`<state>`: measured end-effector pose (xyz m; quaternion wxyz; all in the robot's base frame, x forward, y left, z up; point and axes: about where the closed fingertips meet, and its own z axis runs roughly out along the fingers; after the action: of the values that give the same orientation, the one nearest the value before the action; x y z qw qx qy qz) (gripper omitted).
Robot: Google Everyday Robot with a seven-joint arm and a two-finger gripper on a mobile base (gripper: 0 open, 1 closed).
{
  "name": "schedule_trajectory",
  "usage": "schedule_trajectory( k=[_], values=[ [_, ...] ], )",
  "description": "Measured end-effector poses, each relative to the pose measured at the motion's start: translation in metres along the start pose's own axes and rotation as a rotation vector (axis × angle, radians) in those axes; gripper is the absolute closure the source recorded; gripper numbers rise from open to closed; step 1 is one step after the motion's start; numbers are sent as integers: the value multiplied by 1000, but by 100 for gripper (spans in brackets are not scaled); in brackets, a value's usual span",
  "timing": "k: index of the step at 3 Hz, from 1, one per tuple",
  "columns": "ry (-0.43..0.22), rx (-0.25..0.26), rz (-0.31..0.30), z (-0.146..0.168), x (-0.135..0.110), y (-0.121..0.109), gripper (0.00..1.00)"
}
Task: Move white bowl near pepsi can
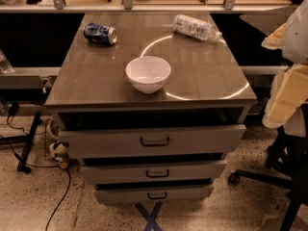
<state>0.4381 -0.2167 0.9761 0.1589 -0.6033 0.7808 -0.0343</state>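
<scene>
While the scene is viewed from above and in front, a large grey-brown tabletop (96, 81) is seen filling the middle. It is carried by a cabinet with three pale drawers (154, 141), stacked one under another, each pulled slightly out and each fitted with a dark handle. A speckled floor is shown below, marked with a blue tape cross (151, 215) in front of the cabinet. The dark wheeled base of a chair (269, 174) is seen at the lower right, and black cables (29, 143) are trailed along the floor at the left.

At the right edge, the robot's white and cream pincer (291, 88) is held off the side of the tabletop, level with its front right corner, well apart from everything on it. The pincer is wide open and holding nothing.

The white bowl (148, 73) is set upright on its small foot near the front middle of the tabletop, with nothing touching it. A clear plastic bottle (196, 27) with a white label is laid on its side at the back right, its cap pointed to the right. The pepsi can (100, 33), dark blue with white markings, is laid on its side at the back left, its silver top turned to the right. The bowl and the can are well apart.
</scene>
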Motion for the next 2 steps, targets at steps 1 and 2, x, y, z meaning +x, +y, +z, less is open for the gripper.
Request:
schedule_trajectory(
  k=[1,2],
  values=[
    [0,0,0,0,0,0,0],
    [-83,9,-147,33,-57,-33,0]
  ],
)
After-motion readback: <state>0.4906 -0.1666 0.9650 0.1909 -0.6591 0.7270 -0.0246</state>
